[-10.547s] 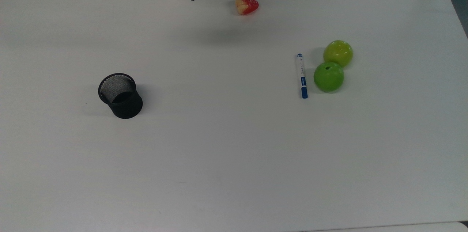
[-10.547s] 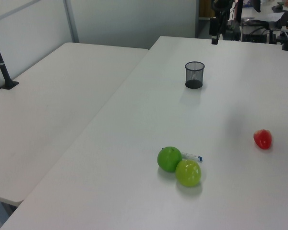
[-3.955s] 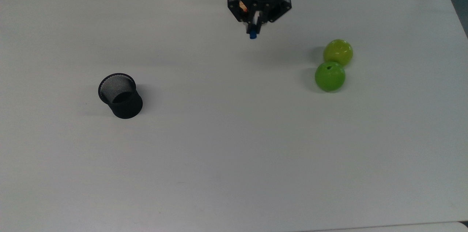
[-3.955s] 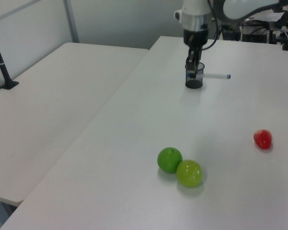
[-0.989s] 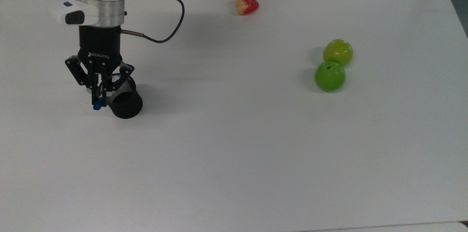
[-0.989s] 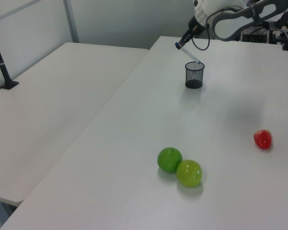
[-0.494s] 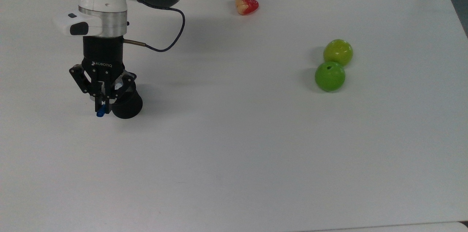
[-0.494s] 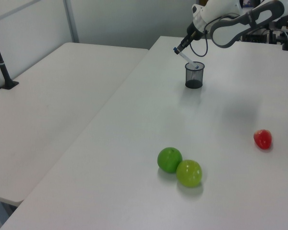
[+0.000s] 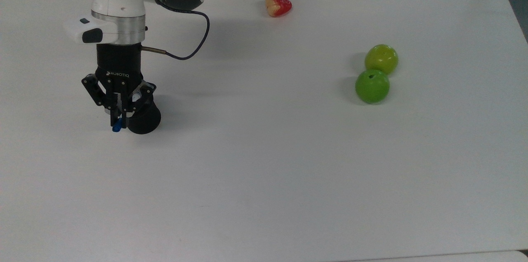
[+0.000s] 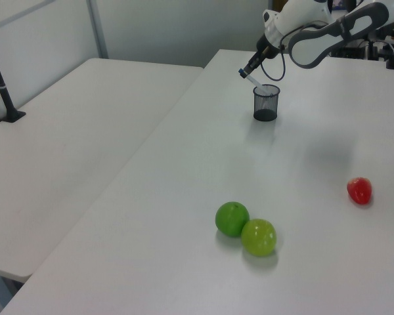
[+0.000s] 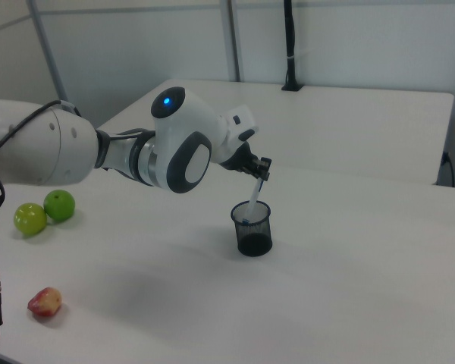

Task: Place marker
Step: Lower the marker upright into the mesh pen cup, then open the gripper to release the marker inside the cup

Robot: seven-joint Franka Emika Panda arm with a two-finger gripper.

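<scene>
On a white tabletop, at the top view's left, a robot arm reaches down over a black mesh pen cup. Its black claw is clamped on the marker, a slim white pen held at a slant. In the right view the marker's lower end sits just inside the cup's rim, while its upper end stays gripped between the fingers. In the top view a small blue tip pokes out below the claw, at the cup's left edge.

Compared with one second ago, the claw has slid a little toward the top view's lower right and sunk closer to the cup. In the left view the pen's low end, which hung just above the rim, now reaches into the opening. The marker began lying beside the apples on the far side of the tabletop, so the carry appears done and the lowering has begun.

Moving right in the top view, a red and yellow toy fruit lies near the far edge, well apart from the cup. Further right, two green apples sit touching each other, one darker and one yellower.

The task looks nearly complete. What seems to remain is letting go so the pen drops in. Because the pen leans, it could tip the light cup or catch on the rim when released.
</scene>
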